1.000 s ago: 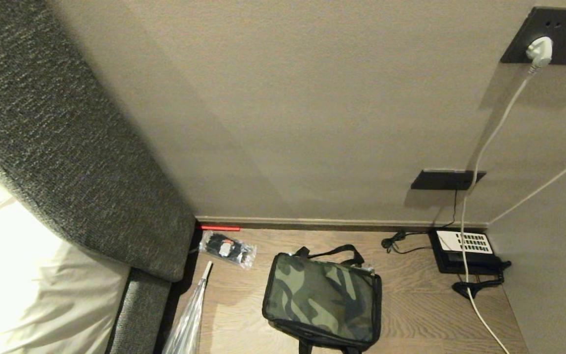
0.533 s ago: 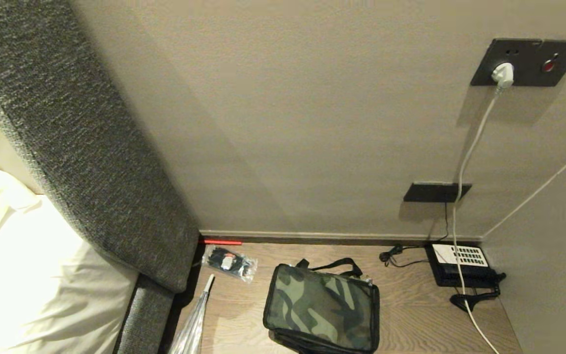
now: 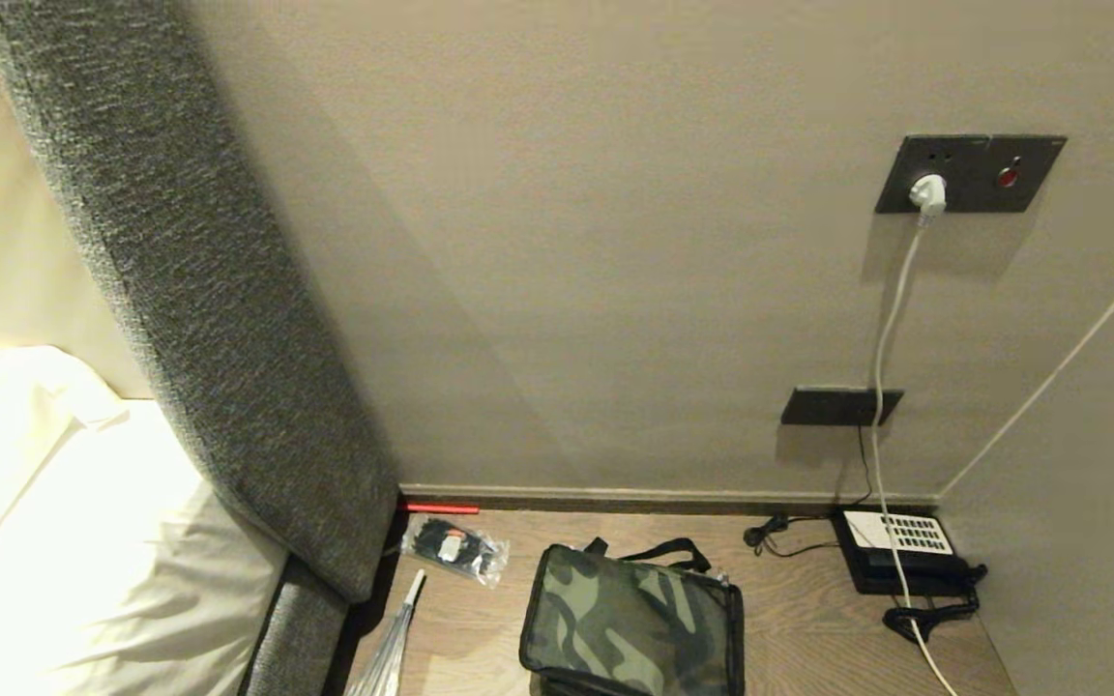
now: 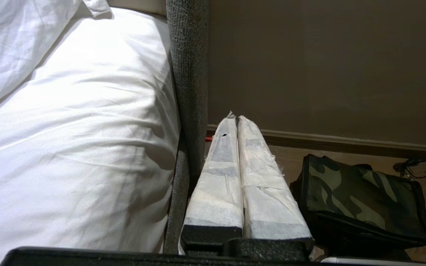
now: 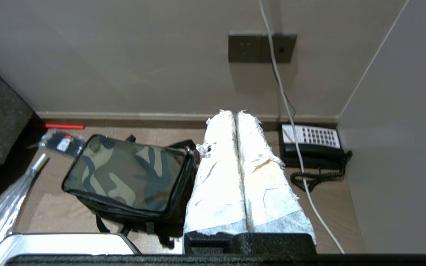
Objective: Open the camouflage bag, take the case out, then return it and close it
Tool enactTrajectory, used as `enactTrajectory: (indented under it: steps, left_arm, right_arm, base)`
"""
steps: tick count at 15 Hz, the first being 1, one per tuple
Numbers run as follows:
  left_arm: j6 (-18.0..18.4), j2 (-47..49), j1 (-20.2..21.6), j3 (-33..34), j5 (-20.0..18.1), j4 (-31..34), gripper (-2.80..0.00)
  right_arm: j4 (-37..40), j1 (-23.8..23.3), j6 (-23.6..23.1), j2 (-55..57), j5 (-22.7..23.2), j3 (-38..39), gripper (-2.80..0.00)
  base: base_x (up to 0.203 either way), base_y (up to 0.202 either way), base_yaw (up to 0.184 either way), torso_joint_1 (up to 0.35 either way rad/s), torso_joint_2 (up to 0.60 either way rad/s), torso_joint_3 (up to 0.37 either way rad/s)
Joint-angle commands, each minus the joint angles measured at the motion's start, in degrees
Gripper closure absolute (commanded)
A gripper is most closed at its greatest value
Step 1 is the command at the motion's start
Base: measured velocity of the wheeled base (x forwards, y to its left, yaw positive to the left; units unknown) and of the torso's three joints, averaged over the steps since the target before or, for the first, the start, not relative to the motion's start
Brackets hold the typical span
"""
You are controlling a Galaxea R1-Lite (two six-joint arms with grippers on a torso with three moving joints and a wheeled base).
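The right gripper (image 5: 236,112) has its tape-wrapped fingers pressed together, with nothing between them. Just beside these fingers, on the side toward the bed, lies the camouflage bag (image 5: 129,175) flat on the wooden floor (image 5: 327,207); its black zipper edging runs all around and looks fully closed. On the other side of the jaws sits a black telephone (image 5: 311,144) with a white keypad, and a white cable (image 5: 283,96) hangs from the wall past it.

The left gripper (image 4: 235,118) also has its jaws shut and empty. The bag (image 4: 361,201) lies beside them on one side and the white bedding (image 4: 72,140) on the other.

Farther from both grippers, near the wall, a small plastic packet (image 3: 454,549) lies beyond the bag (image 3: 632,623).

I judge that the task is at its very beginning: the bag is not yet opened and no case is visible. The next move probably calls for bringing a gripper over the bag, opening the jaws, and finding the zipper pull, which I cannot make out clearly.
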Motion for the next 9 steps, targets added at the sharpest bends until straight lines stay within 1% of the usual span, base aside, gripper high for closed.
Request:
enactTrajectory:
  steps: [1, 9]
  left_arm:
    - [-0.05, 0.00, 0.02, 0.09, 0.02, -0.02, 0.00]
    - [-0.05, 0.00, 0.02, 0.09, 0.02, -0.02, 0.00]
  right_arm:
    - [-0.02, 0.02, -0.02, 0.13, 0.02, 0.00, 0.00]
    - [-0.02, 0.02, -0.02, 0.13, 0.02, 0.00, 0.00]
  base:
    - [0.000, 0.000, 0.000, 0.005, 0.00, 0.198]
    - [0.000, 0.000, 0.000, 0.002, 0.00, 0.200]
